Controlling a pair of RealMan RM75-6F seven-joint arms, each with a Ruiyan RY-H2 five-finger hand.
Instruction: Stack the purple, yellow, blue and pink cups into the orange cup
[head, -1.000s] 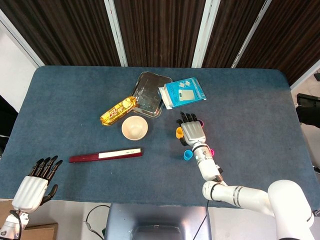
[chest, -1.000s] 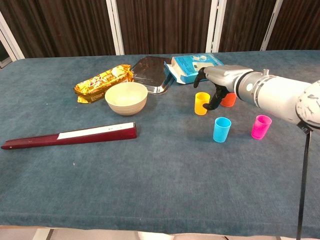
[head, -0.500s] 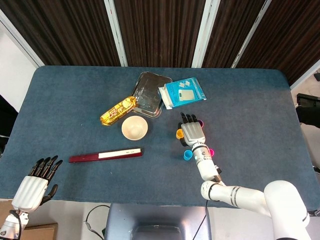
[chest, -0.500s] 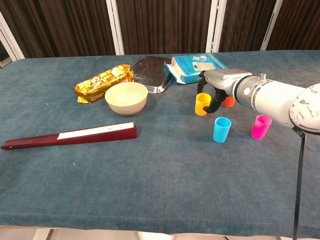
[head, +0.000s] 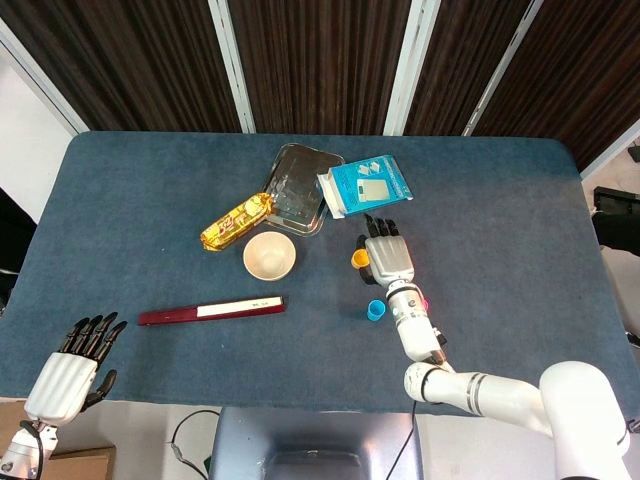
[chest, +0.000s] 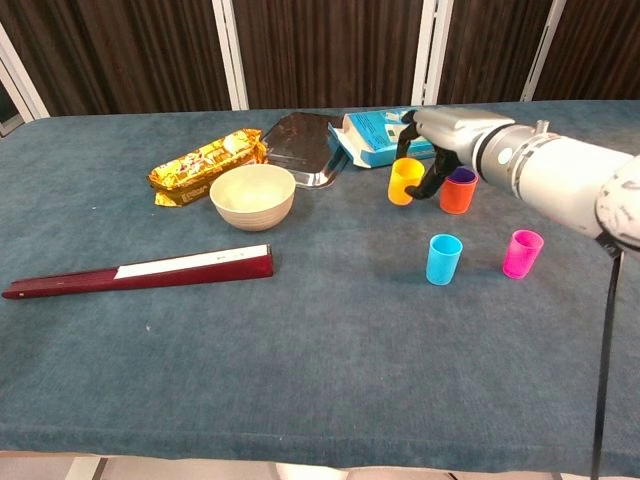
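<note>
My right hand (chest: 447, 133) grips the yellow cup (chest: 405, 181) and holds it tilted just above the table; in the head view this hand (head: 388, 258) has the yellow cup (head: 360, 258) at its left side. Right beside it stands the orange cup (chest: 459, 194) with the purple cup (chest: 461, 176) inside it. The blue cup (chest: 443, 259) and the pink cup (chest: 521, 253) stand upright nearer the front. The hand hides the orange cup in the head view. My left hand (head: 75, 365) hangs open off the table's near left corner.
A cream bowl (chest: 252, 195), a gold snack packet (chest: 205, 165), a metal tray (chest: 300, 148) and a blue box (chest: 385, 135) lie behind and left of the cups. A long dark red box (chest: 140, 271) lies at the front left.
My right hand closed on the yellow cup and raised it off the table, tilting it. The rising hand uncovered the orange cup with the purple one inside. The left hand stayed still.
</note>
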